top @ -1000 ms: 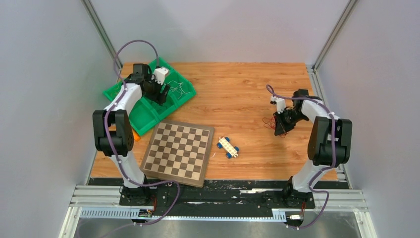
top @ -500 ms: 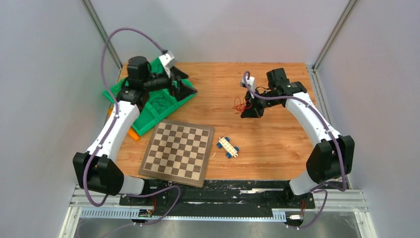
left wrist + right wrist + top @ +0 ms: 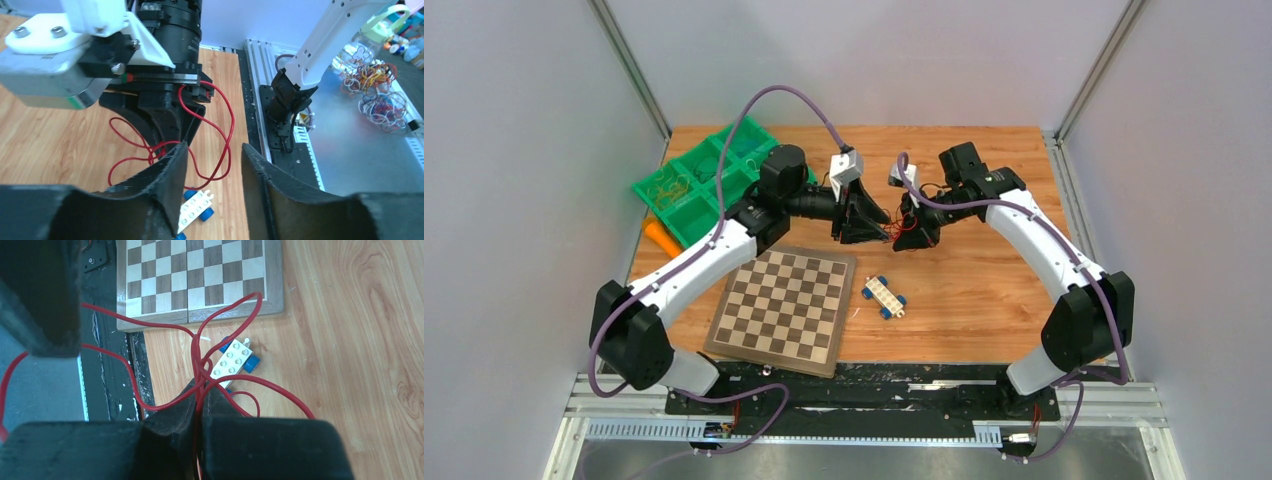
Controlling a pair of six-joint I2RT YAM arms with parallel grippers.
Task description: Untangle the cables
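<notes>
A tangled red cable (image 3: 892,237) hangs between my two grippers above the table's middle. My right gripper (image 3: 908,236) is shut on it; in the right wrist view the jaws (image 3: 202,388) pinch several red strands (image 3: 227,315), which loop out over the wood. My left gripper (image 3: 879,230) faces it, open. In the left wrist view its gripper (image 3: 213,147) has a clear gap, with red loops (image 3: 222,131) just beyond the fingertips, hanging from the right gripper (image 3: 167,127). More thin wires (image 3: 667,186) lie in the green tray.
A chessboard (image 3: 784,308) lies at the front left. A white toy block with blue wheels (image 3: 884,296) sits under the hanging cable. A green compartment tray (image 3: 692,212) stands at the back left, with an orange object (image 3: 662,236) beside it.
My left arm has swung from the green tray to the table's middle. My right gripper has carried the red cable leftwards from the right side, so the two grippers now meet.
</notes>
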